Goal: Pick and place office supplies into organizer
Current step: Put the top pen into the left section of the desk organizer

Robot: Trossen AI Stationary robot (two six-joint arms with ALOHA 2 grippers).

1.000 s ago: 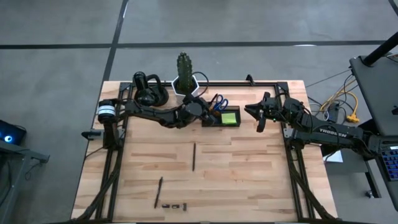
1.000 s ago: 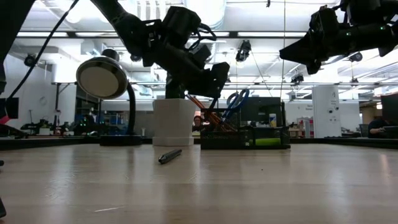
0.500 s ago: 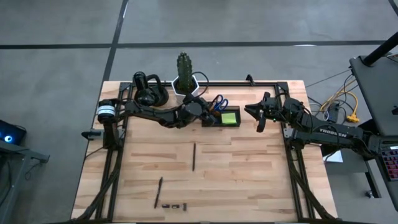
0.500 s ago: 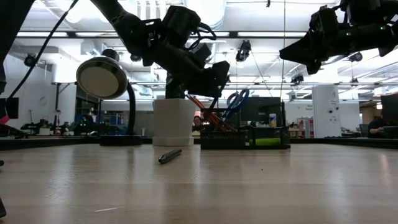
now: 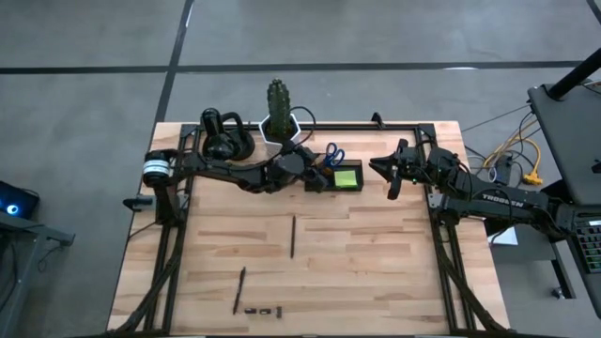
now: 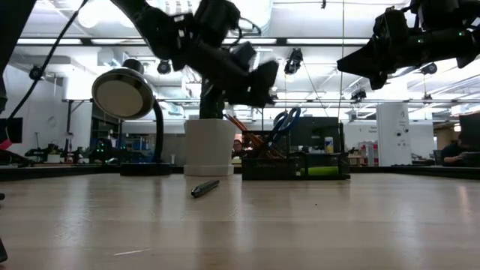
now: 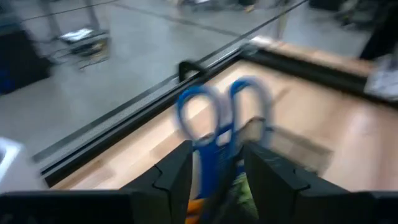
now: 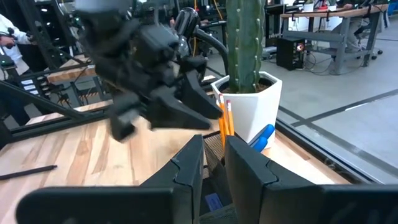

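The dark organizer [image 5: 335, 176] stands at the table's far middle. It holds blue-handled scissors [image 7: 217, 112], orange pencils [image 8: 224, 121] and a lime-green sticky-note pad [image 5: 348, 176]. My left gripper [image 5: 315, 173] hovers open just above the organizer's left end [image 6: 262, 79], touching nothing. In its wrist view the scissors show beyond the gap between its fingers [image 7: 217, 180]. Two dark pens [image 5: 292, 237] [image 5: 240, 288] and tiny black clips [image 5: 263, 309] lie flat on the table. My right gripper [image 5: 383, 169] waits in the air right of the organizer, its fingers [image 8: 214, 162] a narrow gap apart, holding nothing.
A white hexagonal cactus pot [image 5: 279, 127] stands left of the organizer and a little farther back. A black rounded gadget [image 5: 225, 139] sits at the far left. A dark rail [image 5: 394, 125] runs along the far edge. The near half of the wooden table holds only the pens and clips.
My left gripper has spread its fingers and lifted a little above the organizer's left end. The pencils and scissors stay standing in the organizer.
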